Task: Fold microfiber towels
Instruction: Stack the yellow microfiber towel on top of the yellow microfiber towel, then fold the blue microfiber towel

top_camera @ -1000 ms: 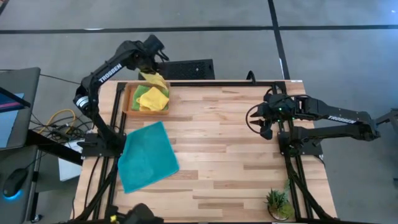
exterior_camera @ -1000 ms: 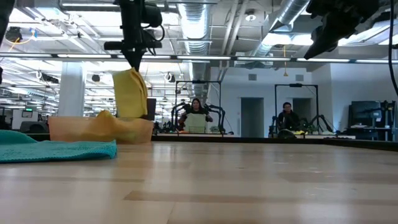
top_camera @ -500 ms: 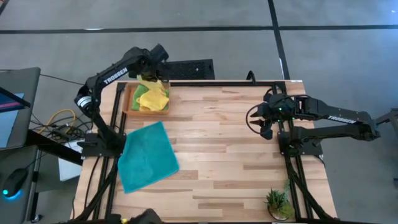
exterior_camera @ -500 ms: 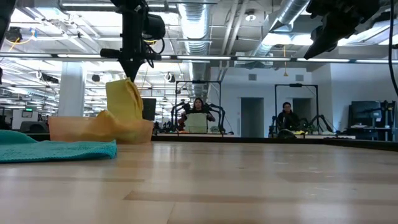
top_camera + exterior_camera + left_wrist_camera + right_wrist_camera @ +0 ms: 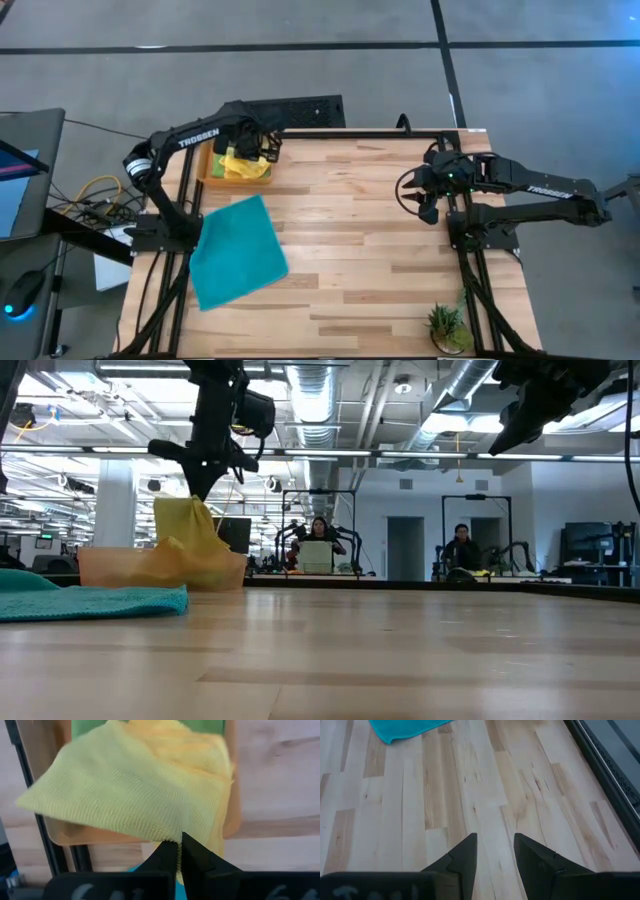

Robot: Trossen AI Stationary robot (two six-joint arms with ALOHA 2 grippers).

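The left pincer (image 5: 178, 851), clamped on a corner of a yellow towel (image 5: 135, 795), is holding it over the orange tray (image 5: 208, 170) for putting in, while the right pincer (image 5: 494, 851) is waiting apart above the desk (image 5: 380, 250).

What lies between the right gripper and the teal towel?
Only bare table separates the open right gripper from the teal towel, as the high view shows.

A tray (image 5: 206, 170) is set at the table's (image 5: 380, 250) far left corner, with towels (image 5: 243, 166) piled in it. One towel (image 5: 180, 532) is held above the tray by the left gripper (image 5: 200, 485). Another towel (image 5: 235, 250) is spread on the table nearer the front left, and a small plant (image 5: 447, 325) stands at the front right corner.
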